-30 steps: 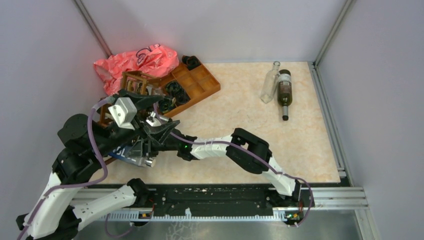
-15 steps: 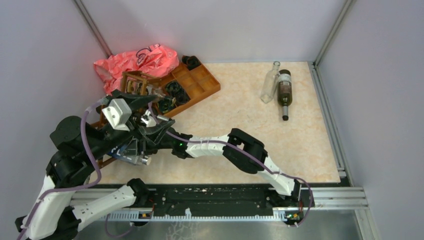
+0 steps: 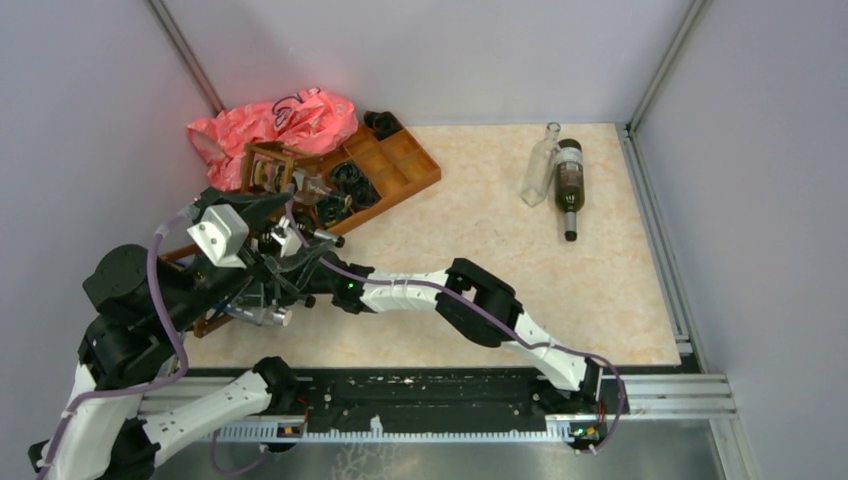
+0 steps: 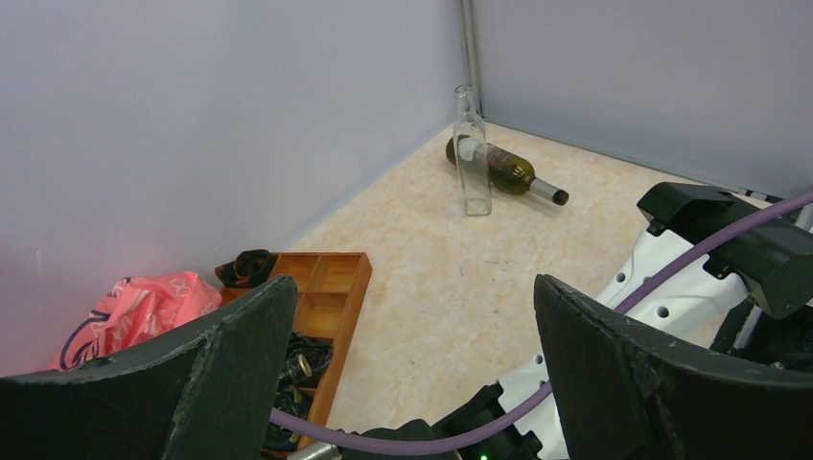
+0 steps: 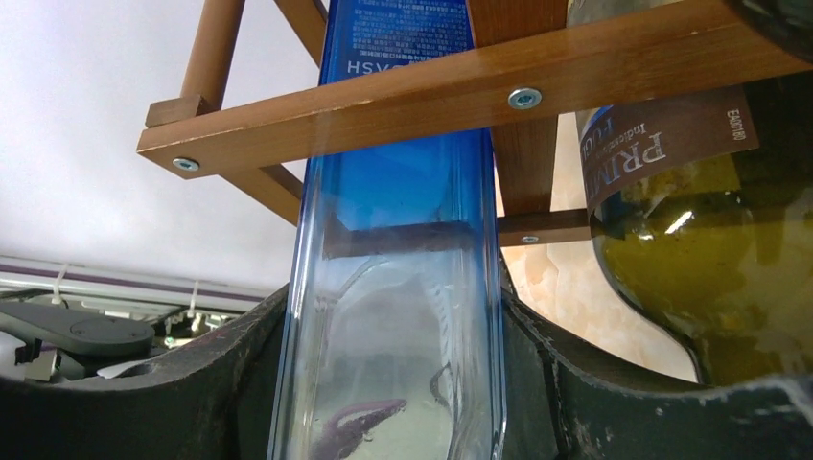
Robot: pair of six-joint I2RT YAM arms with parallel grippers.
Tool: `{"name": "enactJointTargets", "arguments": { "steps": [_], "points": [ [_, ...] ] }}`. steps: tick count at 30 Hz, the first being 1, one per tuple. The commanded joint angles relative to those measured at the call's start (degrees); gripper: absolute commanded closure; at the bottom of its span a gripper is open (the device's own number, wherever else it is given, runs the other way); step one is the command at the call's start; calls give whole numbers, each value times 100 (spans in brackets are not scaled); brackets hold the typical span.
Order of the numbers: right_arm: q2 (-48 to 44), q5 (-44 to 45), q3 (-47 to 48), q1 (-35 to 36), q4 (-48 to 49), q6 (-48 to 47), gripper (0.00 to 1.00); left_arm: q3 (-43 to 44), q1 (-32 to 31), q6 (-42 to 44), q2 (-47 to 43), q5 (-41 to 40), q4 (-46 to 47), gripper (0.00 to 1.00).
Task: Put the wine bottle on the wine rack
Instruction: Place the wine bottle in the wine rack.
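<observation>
Right gripper (image 5: 393,383) clamps the clear blue glass wine bottle (image 5: 393,220), which sits inside the dark brown wooden slatted wine rack (image 5: 431,91) at the left edge of the table (image 3: 480,260). Left gripper (image 4: 412,297) has its fingers wide apart and holds nothing.

1. The far-left corner is packed: bag (image 3: 270,125), tray (image 3: 400,165), rack (image 3: 268,160) and left arm (image 3: 120,300) crowd together.
2. At the rack, a blue bottle (image 5: 403,287) passes under a slat, with a green bottle (image 5: 700,259) just beside it past a post. There is a gap between them.
3. The right arm (image 3: 480,300) stretches across the near-left table (image 3: 480,220), barring that strip.
4. The table's middle lies open.
5. At the far right, a clear bottle (image 3: 540,165) stands with a dark bottle (image 3: 568,185) lying just beside it, near the wall.
</observation>
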Motion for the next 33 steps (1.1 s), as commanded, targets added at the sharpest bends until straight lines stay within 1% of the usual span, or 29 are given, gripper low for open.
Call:
{"name": "enactJointTargets", "arguments": {
  "steps": [1,2,7,9,15,21,28,33],
  "points": [
    [-113,73,845,44,1296,-159,99,122,-9,119,-148,-292,-112,1],
    [-73,73,902,45,1252,-183,96,122,-9,129,-170,-320,-132,1],
    [46,80,1036,46,1207,-197,88,54,-10,146,-296,-469,-182,1],
    [83,62,1096,45,1161,-204,83,19,-16,142,-333,-514,-192,1],
    [56,-50,1065,45,1077,-259,56,15,-10,113,-363,-501,-173,1],
    [-139,-10,974,45,572,-590,35,3,-12,-4,-424,-440,-157,1],
    [-218,59,1097,70,47,-1014,23,38,-12,-60,-411,-369,-134,1],
    [-342,92,1089,80,-218,-1376,17,63,-9,-69,-367,-340,-122,1]
  ]
}}
